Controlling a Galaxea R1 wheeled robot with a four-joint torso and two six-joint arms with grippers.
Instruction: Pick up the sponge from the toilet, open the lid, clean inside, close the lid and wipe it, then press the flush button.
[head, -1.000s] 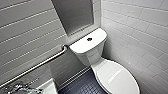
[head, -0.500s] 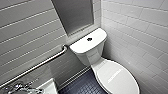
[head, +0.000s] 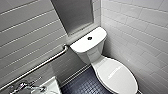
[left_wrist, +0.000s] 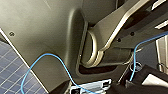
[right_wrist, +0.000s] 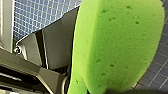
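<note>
The sponge (right_wrist: 115, 47) is clamped in your right gripper (right_wrist: 110, 90), of which little more than a dark edge against the sponge's end can be made out. The green block looms so close to the right wrist camera that its far end is cut off. Behind it lie pale robot housing and small grey floor tiles (right_wrist: 40, 15). In the head view, the toilet (head: 96, 56) stands in a corner of white-tiled walls (head: 135, 30), its lid (head: 117, 75) down flat over the bowl. The front of the bowl is cut off at the picture's lower right edge. The flush button (head: 89, 38) shows as a small dark dot in the middle of the tank top. A grey recessed panel (head: 72, 15) rises behind the tank, its upper part cropped. A metal grab bar (head: 37, 67) slants along the left wall towards the tank, and its lower end runs out of the picture. At the bottom left, a corner of a white sink (head: 51, 86) and a blurred chrome tap (head: 25, 87) are just visible. Dark tiled flooring (head: 82, 85) lies between the sink and the toilet. You cannot tell the state of the left gripper (left_wrist: 91, 88). Its wrist view is crowded by the robot's own grey shell, a jointed bar and a looping blue cable (left_wrist: 50, 56).
</note>
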